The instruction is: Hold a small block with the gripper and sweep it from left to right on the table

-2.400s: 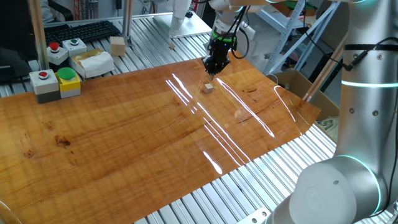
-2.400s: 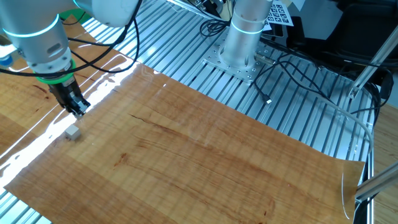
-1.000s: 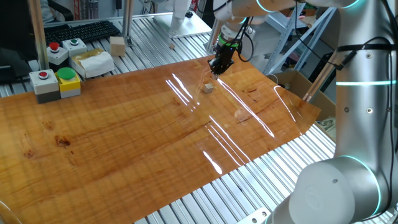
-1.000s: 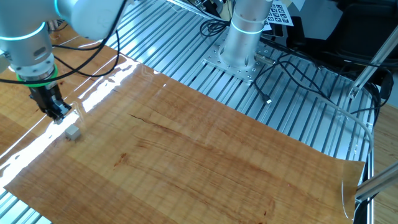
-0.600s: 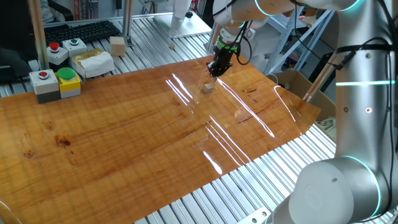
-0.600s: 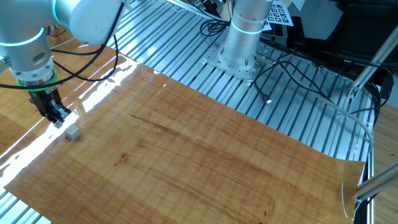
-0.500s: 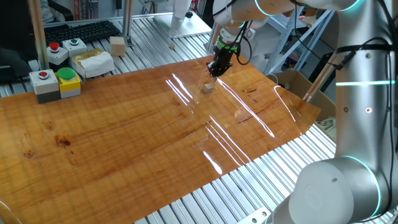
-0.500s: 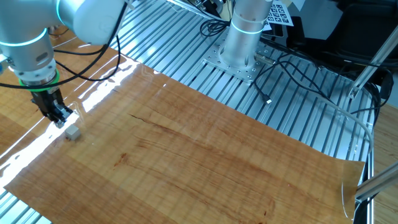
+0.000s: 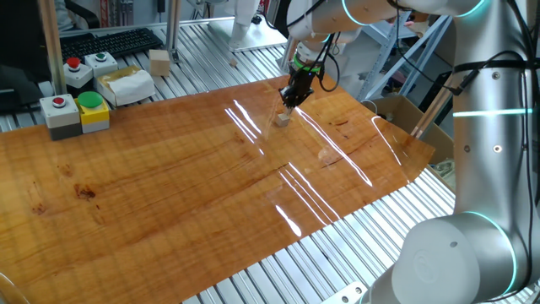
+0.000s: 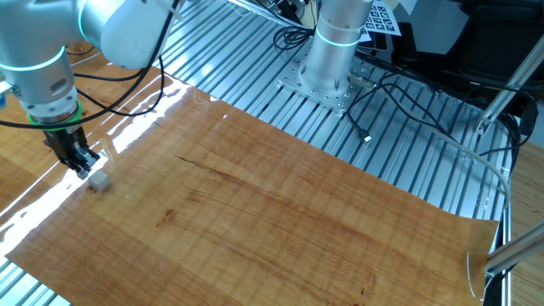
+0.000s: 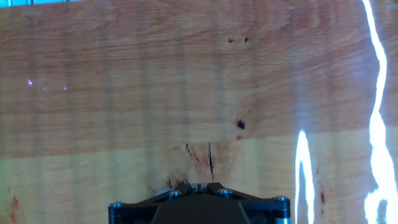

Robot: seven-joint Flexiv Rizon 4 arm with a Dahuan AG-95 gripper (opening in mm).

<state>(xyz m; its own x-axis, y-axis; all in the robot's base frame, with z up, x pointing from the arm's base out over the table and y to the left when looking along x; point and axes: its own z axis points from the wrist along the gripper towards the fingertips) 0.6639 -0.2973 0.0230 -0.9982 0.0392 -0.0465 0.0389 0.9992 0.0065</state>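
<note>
The small block (image 9: 282,119) is a tiny pale cube lying on the glossy orange-brown table (image 9: 169,194), toward its far right part. It also shows in the other fixed view (image 10: 99,180). The gripper (image 9: 288,101), black with a green ring, hangs just above and behind the block, a short gap away and not touching it; it also shows in the other fixed view (image 10: 83,167). In the hand view the gripper (image 11: 198,185) has its fingertips pressed together over bare wood, and the block is out of that view.
Button boxes with red and green buttons (image 9: 78,110), a white bundle (image 9: 126,83), a larger wooden block (image 9: 159,61) and a keyboard (image 9: 110,42) sit at the far left. A cardboard box (image 9: 405,110) is off the right edge. The arm's base (image 10: 333,51) and cables (image 10: 399,93) stand on the aluminium slats.
The gripper moved down and sideways to just beside the block. The block has not moved.
</note>
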